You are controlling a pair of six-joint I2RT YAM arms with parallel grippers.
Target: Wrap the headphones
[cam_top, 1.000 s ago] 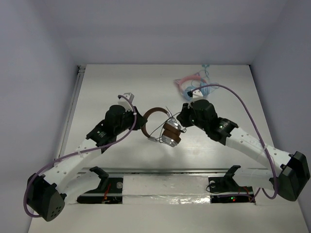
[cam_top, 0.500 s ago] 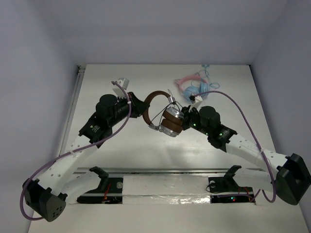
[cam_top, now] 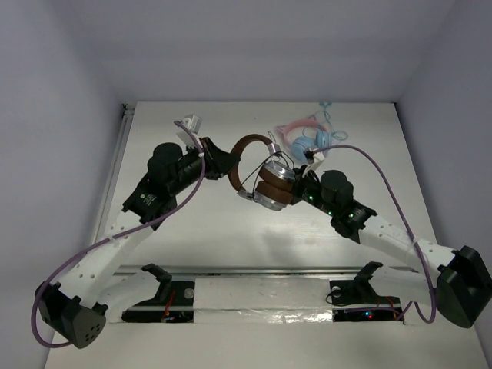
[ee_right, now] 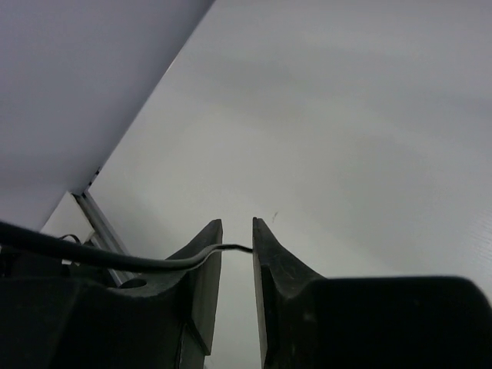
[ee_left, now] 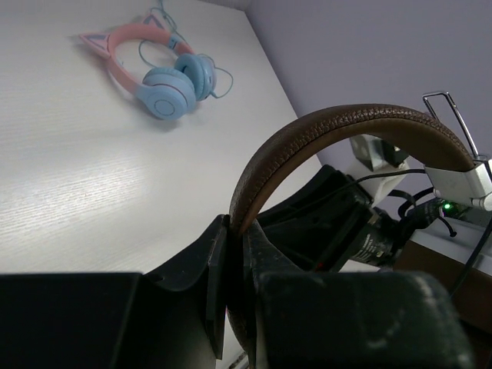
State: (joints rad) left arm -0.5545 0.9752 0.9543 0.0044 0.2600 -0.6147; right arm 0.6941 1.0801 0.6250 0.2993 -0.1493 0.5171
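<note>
The left gripper point(ee_left: 234, 231) squeezes the brown band of the headphones point(cam_top: 265, 181), held up off the table point(cam_top: 231, 238). The right gripper point(ee_right: 237, 231) is a bit open (the cable point(ee_right: 92, 256) lies across its gap, loose, I think), so it could slip out.

- I see the headphones point(ee_left: 338, 123) with a matt, grained, leather-like brown headband and shiny silver metal earcups.
- The table point(ee_left: 69, 200) looks white and finely grained, with a soft sheen.
- The pink-and-blue headphones point(ee_left: 165, 88) look like smooth plastic.
- The right gripper point(ee_right: 237, 246) is matt black plastic.
</note>
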